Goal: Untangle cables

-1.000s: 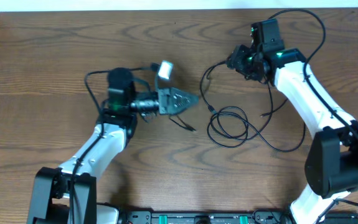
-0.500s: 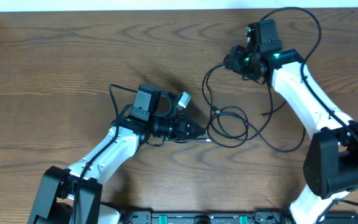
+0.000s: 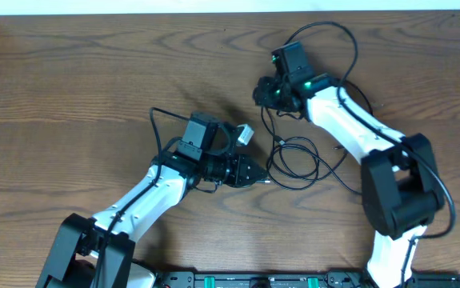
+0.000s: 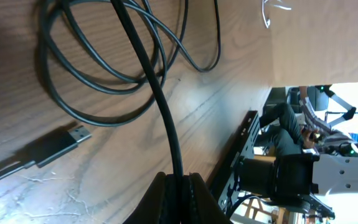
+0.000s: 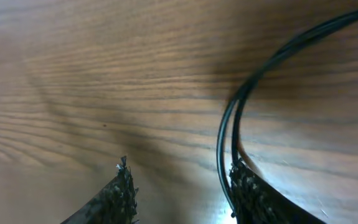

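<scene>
The cables (image 3: pixel 295 142) are thin black cords, loosely coiled on the wooden table between my two arms. My left gripper (image 3: pixel 255 175) sits at the coil's left edge. In the left wrist view my left gripper (image 4: pixel 177 186) is shut on one black cable (image 4: pixel 160 99) that runs up into the loops. A USB plug (image 4: pixel 73 135) lies flat beside it. My right gripper (image 3: pixel 263 92) hovers above the coil's upper left. In the right wrist view my right gripper (image 5: pixel 182 186) is open, and two thin black strands (image 5: pixel 227 140) curve past the inner face of one finger (image 5: pixel 253 193).
The right arm's own thicker black lead (image 3: pixel 326 28) arcs over the table at the back. A small white connector (image 3: pixel 246 134) sticks up from my left wrist. A black equipment rail (image 3: pixel 254 280) lines the front edge.
My left arm has swung down and right to the coil's left edge, staying shut. My right arm has moved left across the back, and its jaws have narrowed slightly.
</scene>
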Controlling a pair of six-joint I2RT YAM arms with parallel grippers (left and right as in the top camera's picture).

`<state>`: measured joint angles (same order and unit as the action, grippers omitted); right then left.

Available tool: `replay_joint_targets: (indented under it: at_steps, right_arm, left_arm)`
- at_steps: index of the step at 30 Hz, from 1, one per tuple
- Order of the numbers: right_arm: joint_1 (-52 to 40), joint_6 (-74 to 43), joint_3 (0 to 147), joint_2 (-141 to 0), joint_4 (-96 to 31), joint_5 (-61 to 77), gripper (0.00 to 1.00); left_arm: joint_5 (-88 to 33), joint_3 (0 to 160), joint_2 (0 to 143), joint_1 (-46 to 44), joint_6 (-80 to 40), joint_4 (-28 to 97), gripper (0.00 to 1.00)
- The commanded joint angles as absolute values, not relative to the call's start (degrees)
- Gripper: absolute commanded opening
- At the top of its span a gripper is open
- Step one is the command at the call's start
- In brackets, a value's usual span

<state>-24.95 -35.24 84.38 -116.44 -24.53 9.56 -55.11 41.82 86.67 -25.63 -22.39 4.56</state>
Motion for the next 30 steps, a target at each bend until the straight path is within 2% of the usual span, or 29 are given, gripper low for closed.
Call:
replay_joint_targets:
  at_steps: [1,15,30]
  right_arm:
    - [-25.23,-33.54,84.53,-118.32,-23.49,8.43,0.47]
    - [-26.20,-29.52,84.53,-122.93,-20.58,6.17,0.45]
    - [-26.20,-30.65,84.53,-125.12,-15.99,5.63,0.41]
  left_arm:
    - [-54.52,42.19,86.06,-26.02,-21.23,4.69,0.08]
    - [-54.54,42.19,86.06,-26.09,-21.26,4.69,0.08]
    - [-54.52,42.19,86.06,-28.14,-21.23,4.71,0.08]
